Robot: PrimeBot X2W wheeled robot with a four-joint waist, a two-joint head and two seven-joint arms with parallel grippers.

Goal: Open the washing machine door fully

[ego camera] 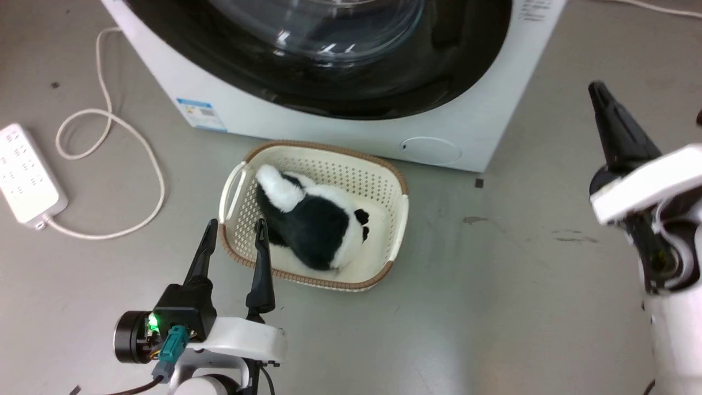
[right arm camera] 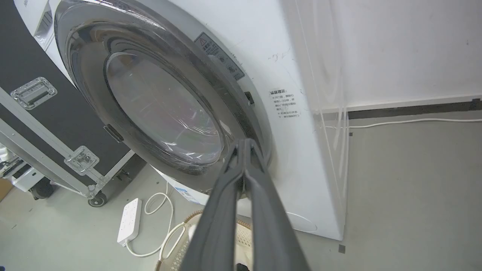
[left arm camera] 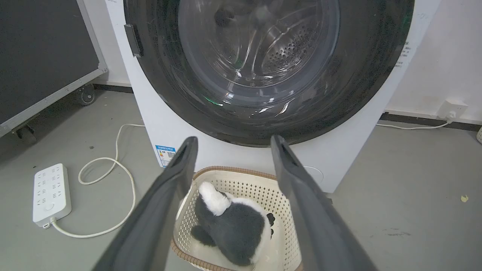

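Head view, looking down: the washing machine (ego camera: 247, 109) is a white, smooth-sided box standing on the matt grey floor (ego camera: 493, 307). The washing machine door (ego camera: 351, 93) lies against its front. It is a wide, glossy black ring around a clear, bulging bowl of a window, nearly as broad as the machine. Through the window the left wrist view shows perforated steel. On the floor just before the machine sits a cream plastic basket (ego camera: 329, 148) with a lattice wall and a brown woven rim. It holds a fluffy black-and-white plush toy (ego camera: 312, 225). A white power strip (ego camera: 24, 175) and its looped cable (ego camera: 148, 164) lie near the floor's left edge. The left pincer (ego camera: 235, 226) hangs over the basket with its fingers spread apart, holding nothing. The right pincer (right arm camera: 244, 143) is closed, tips pressed together beside the door's right rim. I cannot tell whether it touches the rim.
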